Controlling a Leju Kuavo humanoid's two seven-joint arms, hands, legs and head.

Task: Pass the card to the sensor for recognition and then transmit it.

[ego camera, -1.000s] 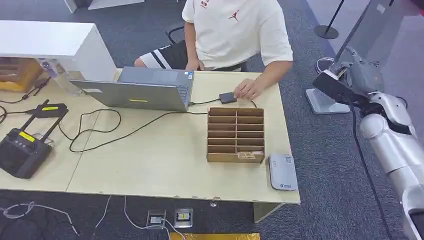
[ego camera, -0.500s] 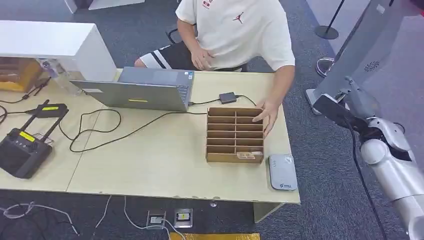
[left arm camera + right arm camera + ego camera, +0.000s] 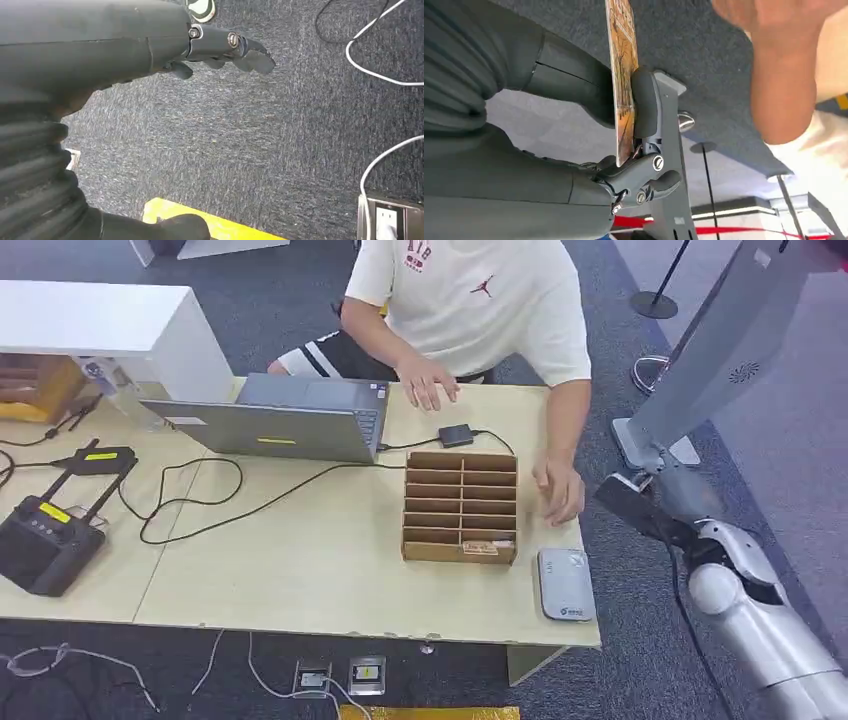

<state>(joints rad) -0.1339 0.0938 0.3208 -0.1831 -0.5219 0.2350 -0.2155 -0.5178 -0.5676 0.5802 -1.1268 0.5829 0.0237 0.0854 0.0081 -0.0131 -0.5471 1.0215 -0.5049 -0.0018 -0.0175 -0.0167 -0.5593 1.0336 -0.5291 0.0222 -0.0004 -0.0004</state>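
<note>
Grey carpet (image 3: 704, 65) is seen behind the card (image 3: 622, 75), which is pinched edge-on between thumb and fingers (image 3: 646, 102) of the right hand (image 3: 624, 145), beside the table (image 3: 330, 570) near the grey card reader (image 3: 566, 584). Left hand (image 3: 220, 50) is held empty, fingers loosely extended.

Desk (image 3: 330, 570) pale beige; slotted box (image 3: 460, 507) brown cardboard; sensor (image 3: 566, 584) light grey; laptop (image 3: 275, 420) silver-grey; card (image 3: 623, 80) orange-brown printed pattern, pinched by dark grey right robot hand (image 3: 634, 150); carpet (image 3: 280, 150) speckled dark blue-grey; person's shirt (image 3: 480, 300) white, red print.
</note>
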